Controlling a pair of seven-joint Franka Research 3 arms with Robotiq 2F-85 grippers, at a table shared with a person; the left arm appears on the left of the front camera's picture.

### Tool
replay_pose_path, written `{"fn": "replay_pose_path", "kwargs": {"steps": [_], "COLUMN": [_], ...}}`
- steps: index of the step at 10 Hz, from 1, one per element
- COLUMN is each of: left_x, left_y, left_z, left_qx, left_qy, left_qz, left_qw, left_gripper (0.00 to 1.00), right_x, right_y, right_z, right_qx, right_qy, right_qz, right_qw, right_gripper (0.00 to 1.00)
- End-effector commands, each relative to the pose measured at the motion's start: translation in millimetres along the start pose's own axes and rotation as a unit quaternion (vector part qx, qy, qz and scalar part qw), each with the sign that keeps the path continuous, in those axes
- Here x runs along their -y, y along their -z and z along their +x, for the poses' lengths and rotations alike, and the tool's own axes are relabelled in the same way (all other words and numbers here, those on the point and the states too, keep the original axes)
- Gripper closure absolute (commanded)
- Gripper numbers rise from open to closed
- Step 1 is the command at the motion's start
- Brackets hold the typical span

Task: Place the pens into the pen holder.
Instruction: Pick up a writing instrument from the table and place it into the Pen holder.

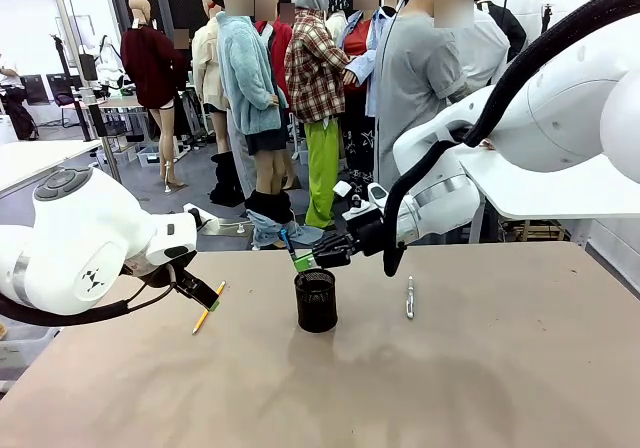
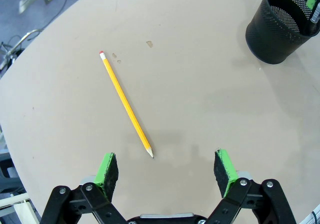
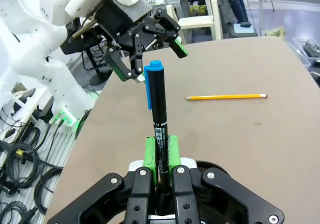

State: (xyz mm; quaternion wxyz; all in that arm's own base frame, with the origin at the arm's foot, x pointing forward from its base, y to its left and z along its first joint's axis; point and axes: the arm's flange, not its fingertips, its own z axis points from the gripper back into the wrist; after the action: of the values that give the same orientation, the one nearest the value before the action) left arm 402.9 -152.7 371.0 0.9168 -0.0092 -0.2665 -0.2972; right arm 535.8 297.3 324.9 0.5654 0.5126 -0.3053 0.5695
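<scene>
The left pincer (image 1: 205, 296) hangs low over the left part of the worktop (image 1: 480, 368) with its jaws spread wide and nothing between them; in the left wrist view its green pads (image 2: 107, 170) flank bare board just short of the sharpened tip of the yellow pencil (image 2: 126, 105). That pencil lies flat, well apart from the pen holder (image 1: 316, 301), eraser end toward the far edge. It looks light, stiff and thin, so it will likely roll or skid if nudged. A pinch across the middle of the shaft, jaws square to it, seems the safest hold. The pen holder, a black mesh cup, stands upright midway between the left and right edges, nearer the far edge. It is probably light enough to tip if a pen snags its rim. Just above its left rim, the right pincer (image 1: 303, 261) is clamped tight on the dark blue pen (image 3: 159, 109), gripping the upper barrel with the capped end pointing up. The smooth plastic barrel could slip, though the hold looks centred. Whether the pen's lower end is already inside the cup I cannot tell. To the right of the cup, near but not touching it, the white pen (image 1: 409, 297) lies flat, pointing toward the far edge. It is slim and rigid, best taken mid-barrel.
</scene>
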Motion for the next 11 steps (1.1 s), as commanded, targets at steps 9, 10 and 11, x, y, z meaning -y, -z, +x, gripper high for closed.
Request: {"fn": "replay_pose_path", "kwargs": {"steps": [9,10,11], "left_x": [-1.7,-1.7,-1.7], "left_y": [-0.6,-0.6,-0.6], "left_z": [-0.6,-0.6,-0.6], "left_qx": [0.001,0.001,0.001], "left_qy": [-0.002,-0.002,-0.002], "left_qz": [0.000,0.000,0.000], "left_qw": [1.000,1.000,1.000], "left_gripper": [0.00,0.00,0.00], "right_x": [6.1,2.2,-3.6], "right_y": [-13.5,-21.2,-34.3], "right_z": [-4.5,-1.4,8.4], "right_qx": [-0.002,0.000,-0.007], "right_qy": [-0.023,-0.026,-0.034], "right_qz": [0.005,-0.004,-0.022], "right_qw": [1.000,1.000,0.999], "right_gripper": [0.41,0.41,0.41]}}
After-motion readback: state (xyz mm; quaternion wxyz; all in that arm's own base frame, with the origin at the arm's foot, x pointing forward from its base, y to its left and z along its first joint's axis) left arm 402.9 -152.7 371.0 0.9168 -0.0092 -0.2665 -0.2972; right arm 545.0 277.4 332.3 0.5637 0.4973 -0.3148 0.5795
